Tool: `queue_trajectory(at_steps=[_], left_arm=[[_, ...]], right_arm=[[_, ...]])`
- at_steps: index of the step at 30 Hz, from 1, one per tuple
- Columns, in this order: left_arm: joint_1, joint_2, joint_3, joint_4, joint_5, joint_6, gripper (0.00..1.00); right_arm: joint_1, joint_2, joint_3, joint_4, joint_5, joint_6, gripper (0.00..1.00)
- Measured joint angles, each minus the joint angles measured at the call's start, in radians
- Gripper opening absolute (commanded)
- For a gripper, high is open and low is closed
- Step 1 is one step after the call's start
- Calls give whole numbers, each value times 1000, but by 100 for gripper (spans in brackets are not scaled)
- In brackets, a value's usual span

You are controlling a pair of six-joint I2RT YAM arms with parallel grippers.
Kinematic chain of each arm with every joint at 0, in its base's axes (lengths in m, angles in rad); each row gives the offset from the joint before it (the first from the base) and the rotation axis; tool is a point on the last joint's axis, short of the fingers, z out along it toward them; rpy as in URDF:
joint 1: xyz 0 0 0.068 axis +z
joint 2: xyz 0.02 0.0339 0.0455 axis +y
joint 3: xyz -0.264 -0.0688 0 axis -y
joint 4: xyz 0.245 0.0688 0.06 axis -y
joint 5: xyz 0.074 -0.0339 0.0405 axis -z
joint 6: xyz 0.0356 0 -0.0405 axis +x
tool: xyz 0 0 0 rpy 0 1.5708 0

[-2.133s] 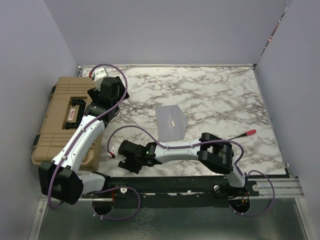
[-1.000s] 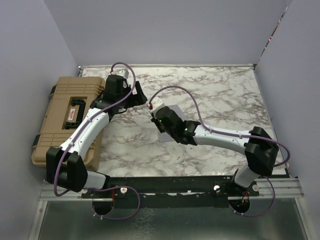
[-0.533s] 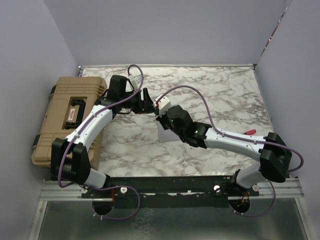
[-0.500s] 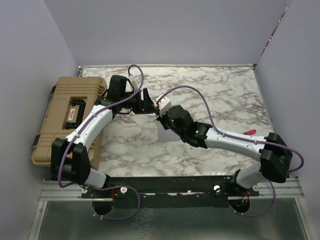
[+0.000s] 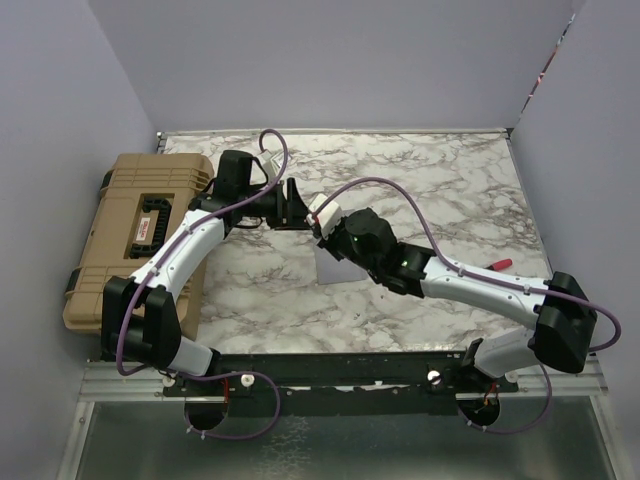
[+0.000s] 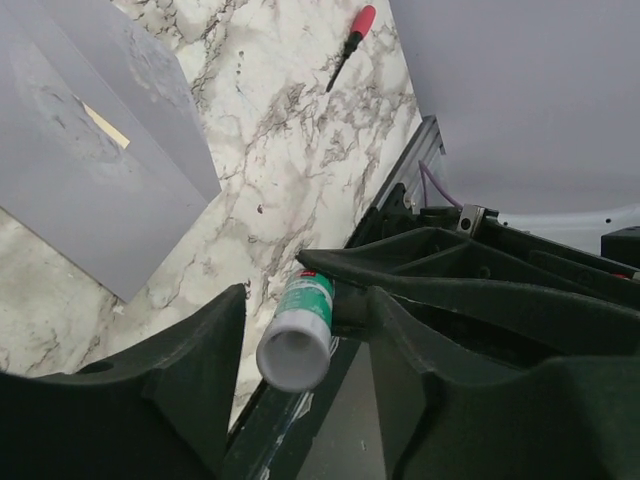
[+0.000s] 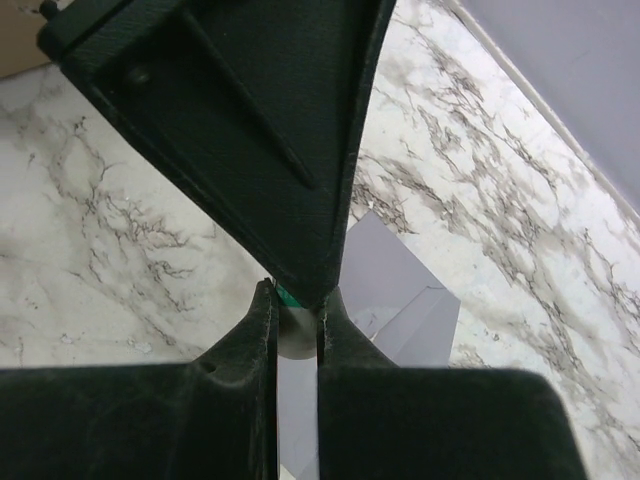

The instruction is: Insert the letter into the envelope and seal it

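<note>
Black right gripper (image 7: 297, 300): clamped on a green-white glue stick (image 6: 300, 335). Left gripper (image 5: 298, 205) brackets its white end; whether it is pinching, you can't tell. Risk: pull off-axis and the stick may twist free and drop onto the envelope (image 6: 90, 190), flat on the marble table (image 5: 450, 190) below. It holds the letter (image 6: 106, 126), only a peach sliver showing. Tan case (image 5: 120, 230): closed, contents unseen.

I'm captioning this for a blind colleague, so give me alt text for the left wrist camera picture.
A white-capped, green-labelled glue stick, held by the right gripper, sits between the left gripper's dark fingers; contact with them is unclear. Beyond lie the grey envelope with a peach sliver showing, and a red-handled screwdriver, on the marble table.
</note>
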Motion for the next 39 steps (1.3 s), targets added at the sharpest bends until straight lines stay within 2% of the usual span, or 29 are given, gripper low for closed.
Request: queue_trajectory(at_steps=[3, 4, 8, 10, 11, 12, 14, 16, 18, 23, 28, 30, 32, 36, 39], left_arm=[[0, 0, 0, 0, 9, -8, 19], [0, 0, 0, 0, 13, -5, 14], [3, 0, 0, -2, 26, -1, 0], [3, 0, 0, -2, 29, 5, 0], [3, 0, 0, -2, 29, 8, 0], [3, 0, 0, -2, 29, 11, 0], [3, -1, -1, -2, 29, 16, 0], [2, -5, -1, -1, 27, 24, 0], [0, -13, -1, -1, 18, 29, 0], [-2, -20, 25, 11, -42, -21, 0], [-2, -20, 48, 158, -64, -239, 0], [-2, -19, 49, 242, -65, -333, 0], [-2, -16, 48, 346, -65, -449, 0], [-2, -2, 48, 555, -66, -655, 0], [-2, 13, 48, 663, -69, -765, 0]], right_arm=[[0, 1, 0, -10, -15, -16, 0], [0, 2, 0, -13, -19, -21, 0], [0, 2, 2, -11, -32, -33, 0], [0, 2, 2, -12, -40, -33, 2], [0, 3, 2, -12, -42, -34, 7], [0, 3, 2, -12, -43, -34, 27], [-1, 3, 6, -14, -47, -27, 55], [-17, 6, 21, -39, -76, -3, 69], [-36, 6, 47, -77, -106, 29, 77], [-162, -42, 63, -112, -205, 152, 81], [-302, -126, 69, -101, -362, 345, 82], [-356, -136, 73, -62, -441, 467, 89], [-407, -134, 73, -10, -520, 614, 89], [-509, -94, 95, 87, -653, 925, 88], [-555, -30, 128, 164, -733, 1118, 83]])
